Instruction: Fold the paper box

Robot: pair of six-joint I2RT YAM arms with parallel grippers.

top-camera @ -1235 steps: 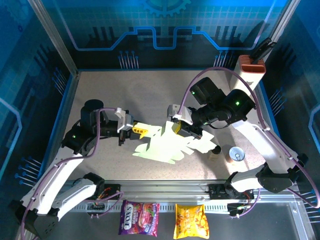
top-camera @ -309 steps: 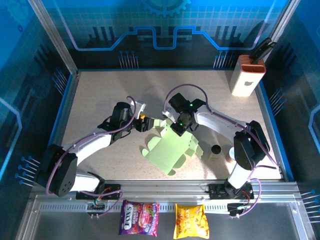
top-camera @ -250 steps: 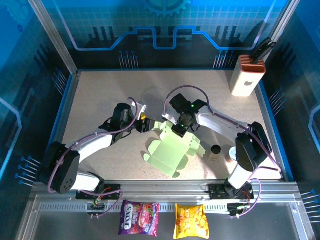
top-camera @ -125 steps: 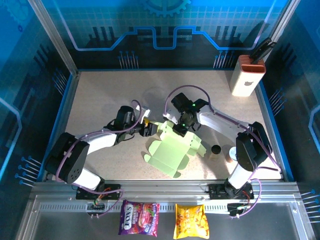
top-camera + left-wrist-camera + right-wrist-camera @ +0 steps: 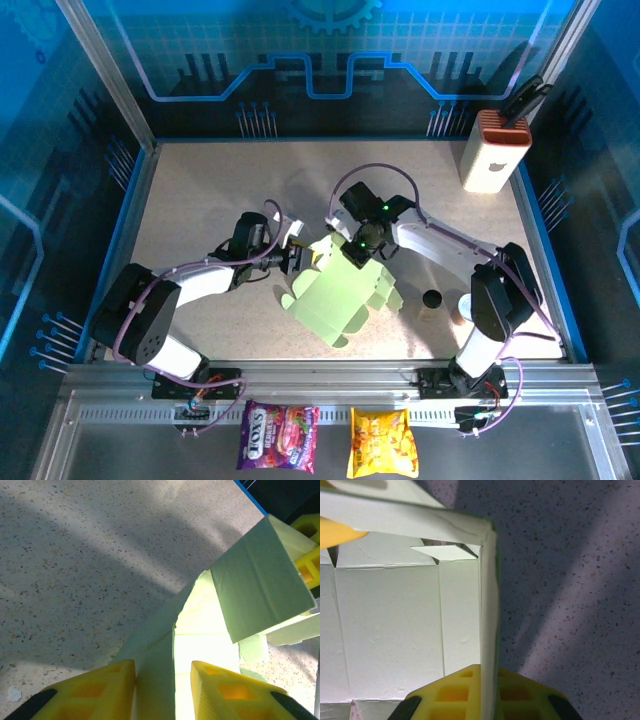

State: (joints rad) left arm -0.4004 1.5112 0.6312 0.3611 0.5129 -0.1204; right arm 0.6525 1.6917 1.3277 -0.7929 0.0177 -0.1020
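Left gripper (image 5: 163, 675) straddled a raised left wall of the box (image 5: 340, 298), jaws apart, likely to steady it upright; right gripper (image 5: 488, 677) pinched the adjoining wall, keeping it raised so a corner could form, mid-table between the arms

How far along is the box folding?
Early on. Done: two walls at one corner of the paper box stand raised; the rest lies flat on the table. In hand: the right gripper pinches one wall, the left gripper straddles the adjoining flap. Left: the other walls and tabs.
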